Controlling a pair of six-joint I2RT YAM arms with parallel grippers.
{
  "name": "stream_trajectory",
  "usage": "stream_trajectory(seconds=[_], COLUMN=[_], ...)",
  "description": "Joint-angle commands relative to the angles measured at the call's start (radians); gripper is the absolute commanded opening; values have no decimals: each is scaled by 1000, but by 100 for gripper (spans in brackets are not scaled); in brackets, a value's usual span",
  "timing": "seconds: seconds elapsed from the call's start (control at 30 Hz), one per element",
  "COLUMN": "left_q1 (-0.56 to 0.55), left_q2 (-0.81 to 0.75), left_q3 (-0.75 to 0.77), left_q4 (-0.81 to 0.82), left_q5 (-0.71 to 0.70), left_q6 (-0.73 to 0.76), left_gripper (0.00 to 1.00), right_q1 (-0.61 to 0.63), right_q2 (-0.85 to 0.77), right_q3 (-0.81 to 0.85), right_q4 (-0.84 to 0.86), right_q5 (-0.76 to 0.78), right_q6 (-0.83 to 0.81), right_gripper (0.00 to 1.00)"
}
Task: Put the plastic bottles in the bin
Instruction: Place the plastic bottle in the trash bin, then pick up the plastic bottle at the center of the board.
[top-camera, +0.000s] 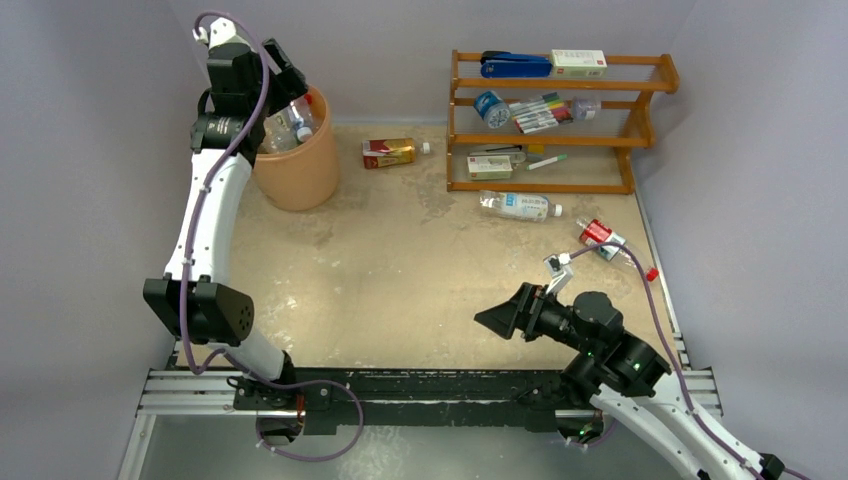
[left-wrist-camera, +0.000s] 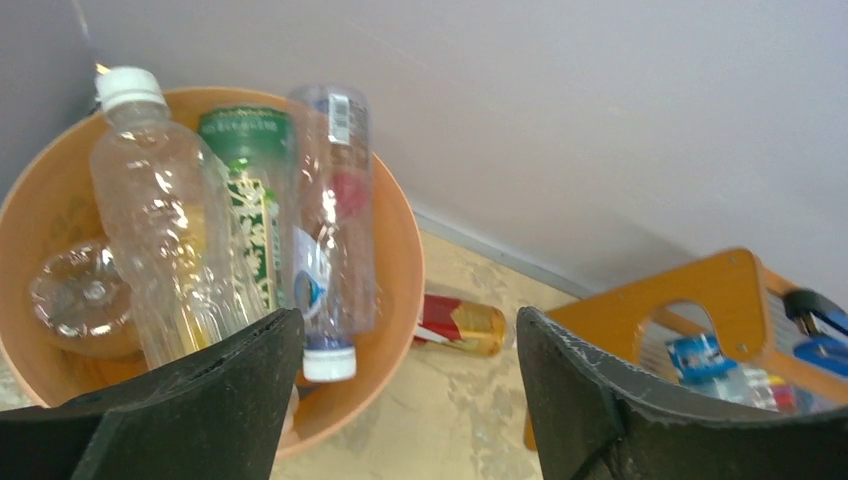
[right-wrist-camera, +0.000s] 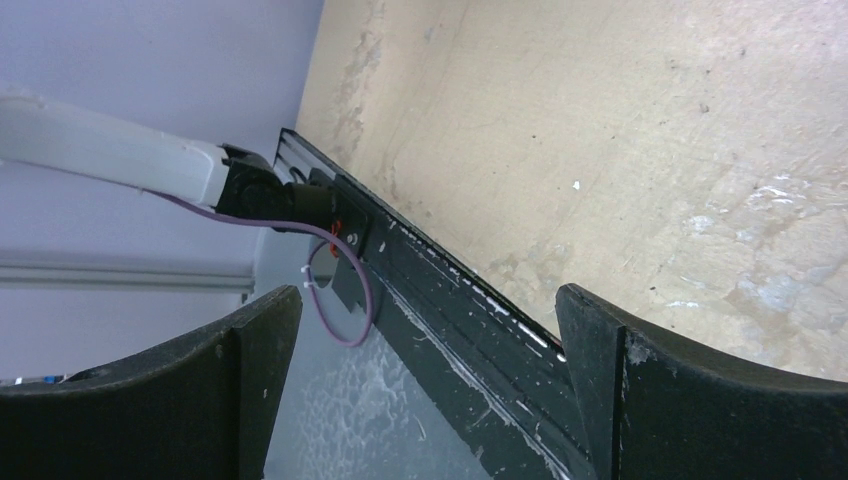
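The right gripper (right-wrist-camera: 428, 300) hangs low over the near part of the table (top-camera: 400, 280). Its jaws are spread wide and nothing is between them. Past its fingers (right-wrist-camera: 690, 400) the sandy tabletop and the black base rail (right-wrist-camera: 420, 262) show.

Farther out than this gripper, on the robot's right side and well apart from it, two bottles lie on their sides. The red-labelled bottle (top-camera: 606, 238) with a red cap is near the table's edge. The clear bottle (top-camera: 514, 206) with a pale label lies beyond it, just in front of the wooden rack (top-camera: 560, 185).

The left gripper (left-wrist-camera: 408, 320) is held high at the far left, above the orange bin (top-camera: 300, 175). Its jaws are partly open and empty. Below it, inside the bin, lie several bottles:
- a clear one with a white cap (left-wrist-camera: 160, 240)
- a green-labelled one (left-wrist-camera: 250, 190)
- a clear one with a small red and blue label (left-wrist-camera: 335, 220), whose white cap points toward the gripper
- the round base of another (left-wrist-camera: 85, 295)

Just past the bin's rim, seen between the left gripper's fingers (left-wrist-camera: 200, 400), the red-and-gold bottle (left-wrist-camera: 460, 322) lies on its side on the table, between bin and rack.

Farthest out, the rack carries a blue-labelled bottle (top-camera: 491, 108) on its middle shelf, beside markers (top-camera: 538, 112) and boxes.
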Motion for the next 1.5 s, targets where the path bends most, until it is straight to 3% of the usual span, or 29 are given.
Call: stream_trajectory(seconds=[0.0,0.17,0.43,0.6,0.77,0.97,1.17,1.47], left_q1=[-49,-155,-264,-353,-404,-454,-486,-513], left_q2=[-91,-155,-301,-344,-368,-376,-386,-395], left_q3=[-69,-165,-469,-590,-648,-660,-680,-698], left_q4=[-17,-43,41,59,77,67,64,47], left_q5=[108,116,133,118,107,93,84,74], left_q6=[-28,-3,-34,-51,-65,-69,-80,-75], left_gripper=[81,82,83,83,83,83,83,83], right_q1=[6,6,6,6,5,-78,-344,-652], right_q2=[21,53,190,340,535,712,797,929], right_q3=[93,181,387,489,572,641,611,595], right_q4=[-62,-200,-425,-559,-606,-527,-265,-205], right_q5=[96,297,676,895,999,996,796,680], right_q6=[-14,101,229,389,515,542,350,421], right_gripper=[100,100,100,100,100,100,100,100])
